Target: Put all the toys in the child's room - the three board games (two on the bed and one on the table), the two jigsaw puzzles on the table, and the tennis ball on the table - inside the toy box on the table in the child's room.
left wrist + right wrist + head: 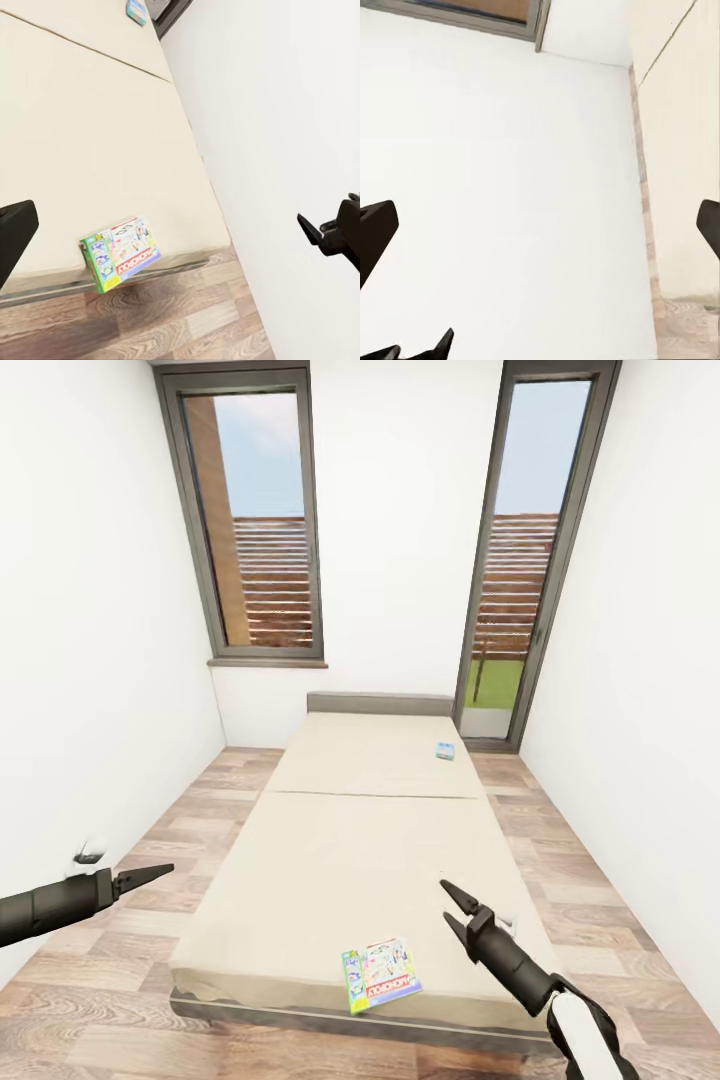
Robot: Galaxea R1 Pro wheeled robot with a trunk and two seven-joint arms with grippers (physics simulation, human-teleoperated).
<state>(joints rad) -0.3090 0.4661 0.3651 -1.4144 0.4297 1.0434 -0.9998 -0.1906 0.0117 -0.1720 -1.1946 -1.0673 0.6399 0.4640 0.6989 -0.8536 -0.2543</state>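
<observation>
From the head view, I am at the foot of the bed [380, 840]. A bright board game [381, 974] lies flat near the foot edge, close to me. A small blue board game [445, 751] lies far up the bed, near the tall glass door [520, 560]. My right gripper [452, 906] hangs just above the mattress, a bit to the right of the near game, with its fingers spread apart. I think it is held there so it can reach that game first. My left gripper [150, 875] is out over the wood floor [130, 1000], off the bed's left side; its fingers are spread wide apart.

In the left wrist view, the near game [120, 252] sits right at the mattress's foot edge, and the blue one [136, 10] is far off. The right gripper [319, 234] shows against the white wall [285, 112].

In the right wrist view, I see white wall [510, 187] and a strip of the bed [682, 112] between the wide-spread fingers [375, 232].
</observation>
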